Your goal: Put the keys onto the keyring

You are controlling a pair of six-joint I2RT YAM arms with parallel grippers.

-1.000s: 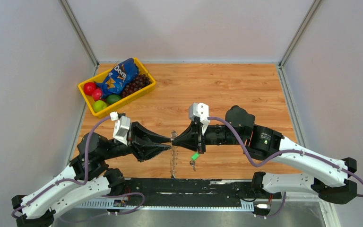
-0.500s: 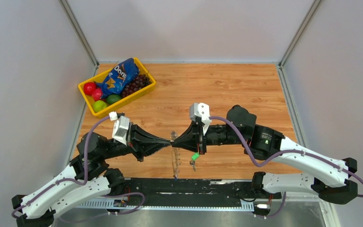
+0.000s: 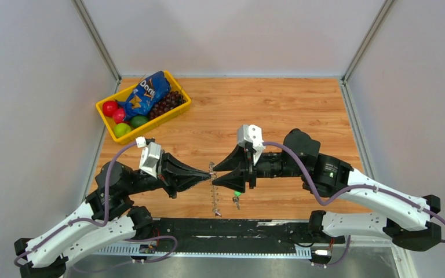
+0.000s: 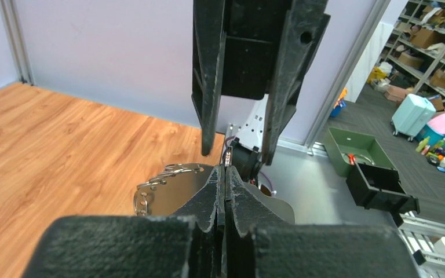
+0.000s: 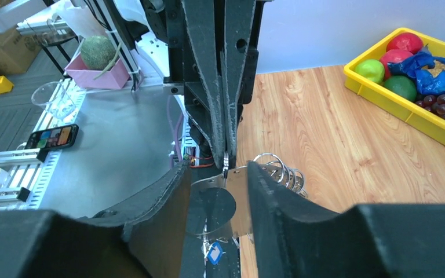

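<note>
Desk point(image 3: 278, 110) is showing warm orange-brown wood w/ darker grain streaks. A bright yellow bin point(image 3: 156, 120) is framing a blue chip bag point(image 3: 146, 92) w/ white lettering, red fruit point(image 3: 110, 108), green fruit point(image 3: 121, 129) & dark purple grapes point(image 3: 168, 103). L gripper point(image 3: 208, 172) & R gripper point(image 3: 214, 177) are both looking matte blk. The arms point(image 3: 382, 200) are wearing white shells over blk joints, w/ purple cables point(image 3: 108, 179) looping along. Keyring point(image 3: 213, 194) is glinting silvery, fringe incl. Keys point(image 3: 237, 197) are reading dark metal, their tag glowing bright green. Walls point(image 3: 232, 35) are looking plain pale lilac-grey.
</note>
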